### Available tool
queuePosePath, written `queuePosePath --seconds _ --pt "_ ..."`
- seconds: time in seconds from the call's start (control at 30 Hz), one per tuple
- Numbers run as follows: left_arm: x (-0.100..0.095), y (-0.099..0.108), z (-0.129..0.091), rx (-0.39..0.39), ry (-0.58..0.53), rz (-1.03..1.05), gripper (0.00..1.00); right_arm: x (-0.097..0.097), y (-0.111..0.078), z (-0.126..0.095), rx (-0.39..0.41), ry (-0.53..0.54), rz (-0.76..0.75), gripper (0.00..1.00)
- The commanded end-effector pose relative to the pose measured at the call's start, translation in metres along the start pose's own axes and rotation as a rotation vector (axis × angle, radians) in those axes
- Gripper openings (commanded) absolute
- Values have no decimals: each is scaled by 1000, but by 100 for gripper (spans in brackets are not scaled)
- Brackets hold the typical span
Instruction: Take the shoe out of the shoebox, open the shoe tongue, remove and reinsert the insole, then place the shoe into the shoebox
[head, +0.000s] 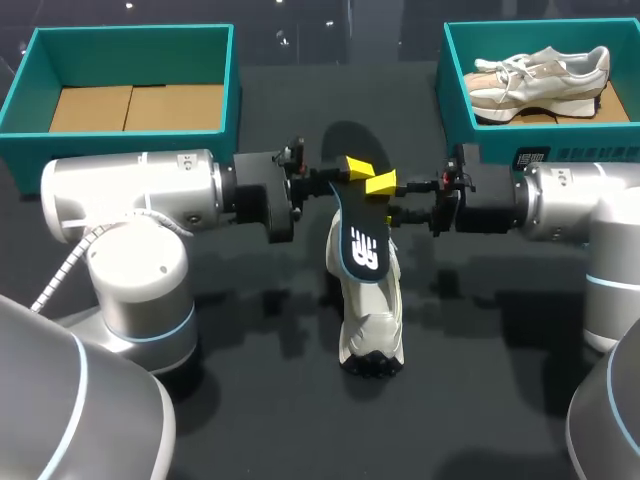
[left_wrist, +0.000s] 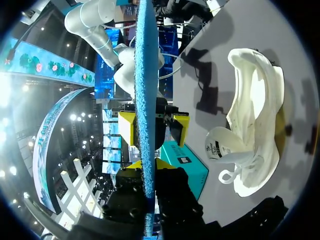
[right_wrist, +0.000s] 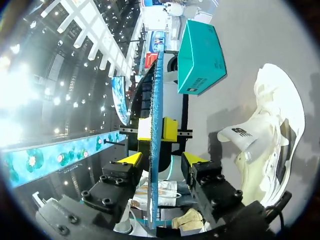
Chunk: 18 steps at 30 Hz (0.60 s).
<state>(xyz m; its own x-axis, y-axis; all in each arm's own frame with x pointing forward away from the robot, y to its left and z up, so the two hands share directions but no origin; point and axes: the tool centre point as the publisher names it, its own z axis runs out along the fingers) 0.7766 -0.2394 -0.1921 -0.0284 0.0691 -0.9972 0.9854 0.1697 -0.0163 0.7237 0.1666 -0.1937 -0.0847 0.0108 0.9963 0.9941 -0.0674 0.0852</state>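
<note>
The dark insole (head: 360, 225), long axis running far-to-near, is pinched in the left jaws while the right jaws stand spread wide around it, above the white shoe (head: 372, 315) lying the same way on the dark counter (head: 250, 420), before an empty shoebox (head: 232, 95) and a filled shoebox (head: 580, 153).

place: robot manipulation workstation | evidence: left arm (head: 130, 190) and right arm (head: 585, 215) flank dark table (head: 480, 400) | left shoebox (head: 120, 42) at 11 o'clock, right shoebox (head: 455, 95) at 1 o'clock
</note>
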Motion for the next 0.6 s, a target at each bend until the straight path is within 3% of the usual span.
queuePosePath --seconds 0.03,0.43,0.6 --pt "-8 -8 -15 -7 12 -9 0 2 -3 -27 40 -12 -43 100" --pt "-17 -31 -49 -13 90 -49 0 -15 -8 -73 131 -3 -259 100" --pt "-21 -38 -55 -19 103 42 0 -15 -8 -73 131 -3 -259 100"
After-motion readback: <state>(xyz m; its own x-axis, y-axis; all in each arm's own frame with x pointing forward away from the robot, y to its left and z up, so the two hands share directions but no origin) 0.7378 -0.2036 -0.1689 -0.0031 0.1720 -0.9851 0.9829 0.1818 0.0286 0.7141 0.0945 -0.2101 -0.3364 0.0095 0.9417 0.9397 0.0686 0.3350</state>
